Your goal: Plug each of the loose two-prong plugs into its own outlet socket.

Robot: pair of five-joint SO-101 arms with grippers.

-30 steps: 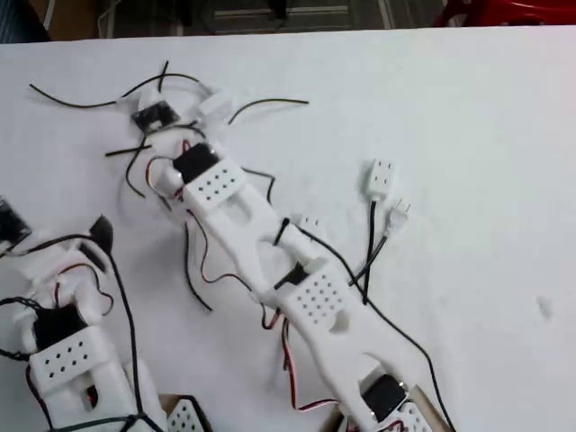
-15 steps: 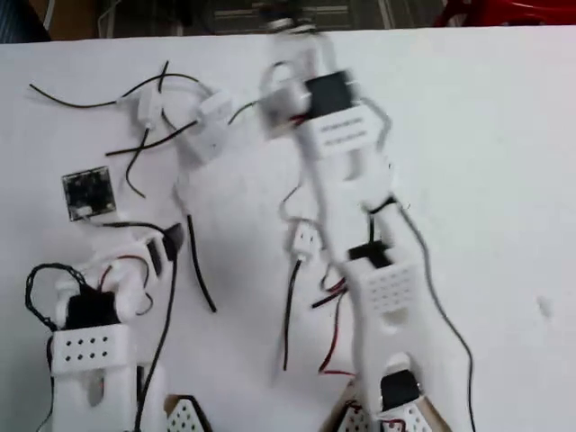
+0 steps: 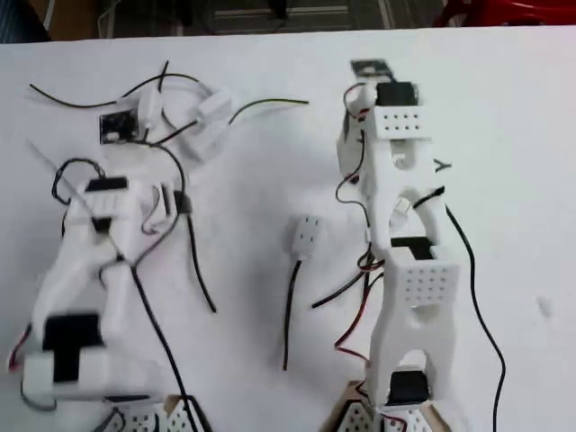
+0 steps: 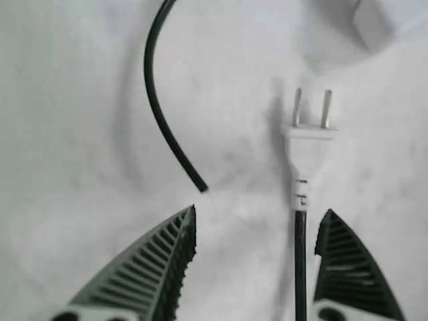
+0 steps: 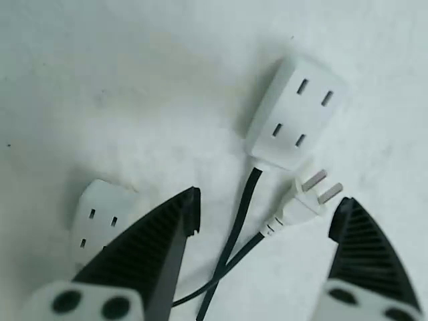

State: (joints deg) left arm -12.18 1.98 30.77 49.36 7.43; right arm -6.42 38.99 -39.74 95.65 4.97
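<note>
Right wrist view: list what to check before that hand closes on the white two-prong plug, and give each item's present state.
1. The right hand is open: ok.
2. The white two-prong plug lies between its fingers: ok.
3. Both prongs are bare and uncovered: ok.
4. The white four-slot outlet block has empty slots facing up: ok.
5. The black cables run apart: not ok, they cross beneath the hand.
6. The hand is low enough to grip: cannot tell.

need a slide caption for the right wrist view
Open right gripper over a loose plug lying next to one socket block, a second block nearby.
</note>
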